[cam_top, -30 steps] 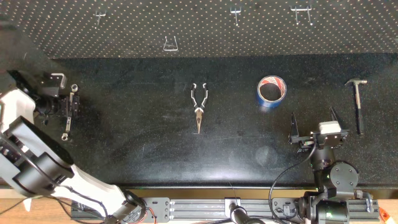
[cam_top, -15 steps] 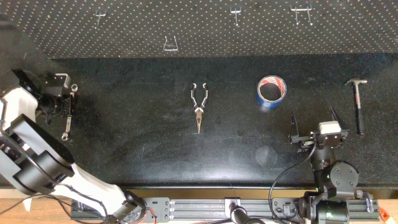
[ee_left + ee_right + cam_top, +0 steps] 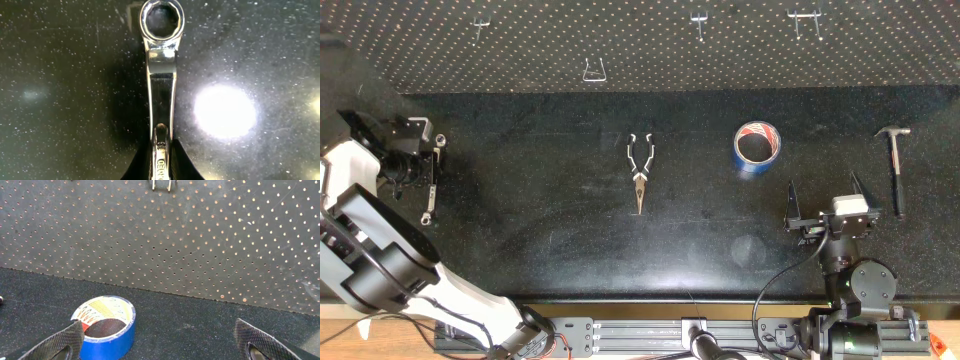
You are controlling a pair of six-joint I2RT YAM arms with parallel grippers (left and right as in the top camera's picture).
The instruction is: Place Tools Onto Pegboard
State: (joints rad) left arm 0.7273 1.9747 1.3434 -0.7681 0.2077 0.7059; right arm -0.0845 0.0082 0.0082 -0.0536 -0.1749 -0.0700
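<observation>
Black speckled bench (image 3: 550, 240) with a pegboard (image 3: 650, 45) standing along the back and a few hooks (image 3: 592, 70) on it. Your left fingers (image 3: 161, 167) are way over at the far left end of the bench, clamped on the shank of the wrench (image 3: 161, 75), with the ring end pointing away from the wrist camera. The wrench sits flat over the bench, but I honestly can't tell if it's touching or just off the surface. It's well apart from the hooks.

Your right fingers (image 3: 823, 203) are spread wide with nothing between them. They're near the front right of the bench, facing the pegboard. The tape (image 3: 757, 146) lies just ahead of them, toward the board. The hammer (image 3: 894, 165) lies at the far right, head toward the pegboard. The pliers (image 3: 639, 170) are mid-bench, handles toward the board, well apart from both arms.
</observation>
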